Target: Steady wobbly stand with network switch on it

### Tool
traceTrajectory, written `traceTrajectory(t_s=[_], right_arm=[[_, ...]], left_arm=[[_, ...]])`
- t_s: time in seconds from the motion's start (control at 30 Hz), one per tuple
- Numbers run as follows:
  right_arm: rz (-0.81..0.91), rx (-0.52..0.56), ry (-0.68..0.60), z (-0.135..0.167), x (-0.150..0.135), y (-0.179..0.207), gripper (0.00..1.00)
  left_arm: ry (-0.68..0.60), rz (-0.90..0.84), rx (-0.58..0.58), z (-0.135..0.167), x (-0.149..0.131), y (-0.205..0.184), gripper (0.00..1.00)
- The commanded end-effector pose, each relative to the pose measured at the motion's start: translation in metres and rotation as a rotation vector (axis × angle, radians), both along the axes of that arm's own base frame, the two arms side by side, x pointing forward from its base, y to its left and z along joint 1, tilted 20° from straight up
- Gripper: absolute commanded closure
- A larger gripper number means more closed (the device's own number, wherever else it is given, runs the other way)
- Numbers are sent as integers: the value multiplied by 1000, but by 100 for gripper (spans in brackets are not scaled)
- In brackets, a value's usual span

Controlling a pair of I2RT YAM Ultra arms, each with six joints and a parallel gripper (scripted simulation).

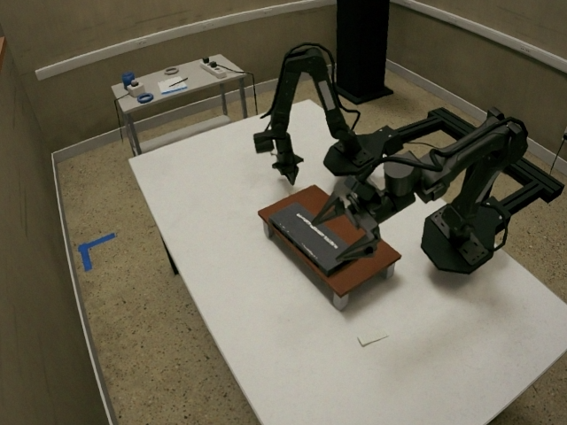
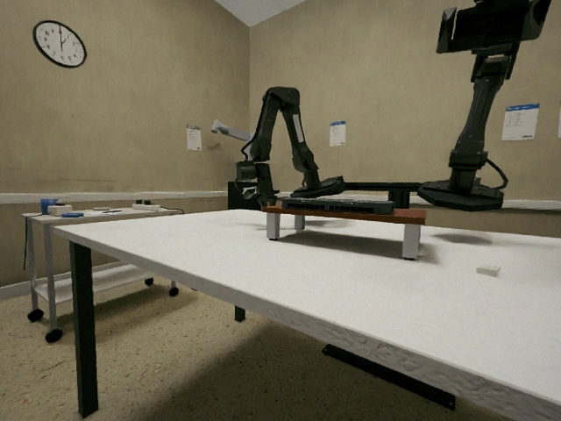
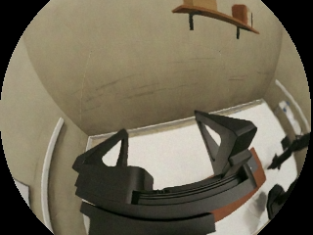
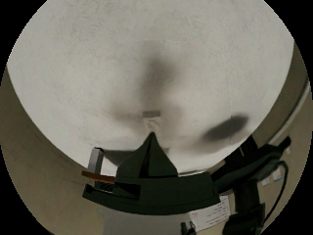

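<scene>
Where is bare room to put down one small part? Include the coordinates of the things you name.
Two patches: between the brown stand (image 1: 354, 276) (image 2: 412, 216) (image 3: 261, 171) (image 4: 98, 177) and the white table (image 1: 205, 256) (image 2: 226, 253) (image 3: 161, 152) (image 4: 147, 29) edge, switch side; and past the small pale wedge (image 1: 373, 339) (image 2: 487, 270), away from the stand. Crowded: above the stand, under the left gripper (image 1: 326, 241) (image 2: 493, 24) (image 3: 158, 123), and its end near the right gripper (image 1: 292, 183) (image 2: 268, 207) (image 4: 153, 133).

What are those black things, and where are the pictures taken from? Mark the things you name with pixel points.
They're two robot arms. One picture looks down, one comes from beside the table, and two come from cameras on the arms' wrists.

On the table is a brown stand (image 1: 366, 269) (image 2: 415, 217) (image 3: 240, 203) (image 4: 98, 176) carrying a flat network switch (image 1: 302, 233) (image 2: 337, 206). A small pale wedge (image 1: 373, 339) (image 2: 488, 270) lies apart from it.

The left claw (image 1: 326, 241) (image 2: 485, 45) (image 3: 158, 123) is open; the right claw (image 1: 292, 182) (image 2: 267, 206) (image 4: 153, 135) is shut. Neither holds anything.
</scene>
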State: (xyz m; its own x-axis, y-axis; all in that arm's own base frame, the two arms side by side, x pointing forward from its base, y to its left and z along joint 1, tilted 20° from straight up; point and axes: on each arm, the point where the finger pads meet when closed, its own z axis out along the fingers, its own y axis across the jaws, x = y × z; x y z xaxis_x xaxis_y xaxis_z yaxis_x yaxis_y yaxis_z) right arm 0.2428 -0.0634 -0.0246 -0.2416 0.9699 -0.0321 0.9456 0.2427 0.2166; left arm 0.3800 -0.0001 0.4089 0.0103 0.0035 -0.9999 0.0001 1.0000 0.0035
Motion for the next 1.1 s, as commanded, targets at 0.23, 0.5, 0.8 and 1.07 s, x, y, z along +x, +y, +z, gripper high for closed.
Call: traceTrajectory(t_s=[0.23, 0.5, 0.8, 1.07], right_arm=[[104, 255, 28, -11, 14, -13, 100], [75, 311, 6, -19, 20, -33, 100], [60, 270, 5, -21, 18, -30, 100], [53, 271, 9, -22, 12, -25, 100]], left_arm=[[-69, -4, 5, 28, -6, -2, 0], [-69, -4, 5, 28, -6, -2, 0], [-69, -4, 5, 28, -6, -2, 0], [-69, -4, 5, 28, -6, -2, 0]])
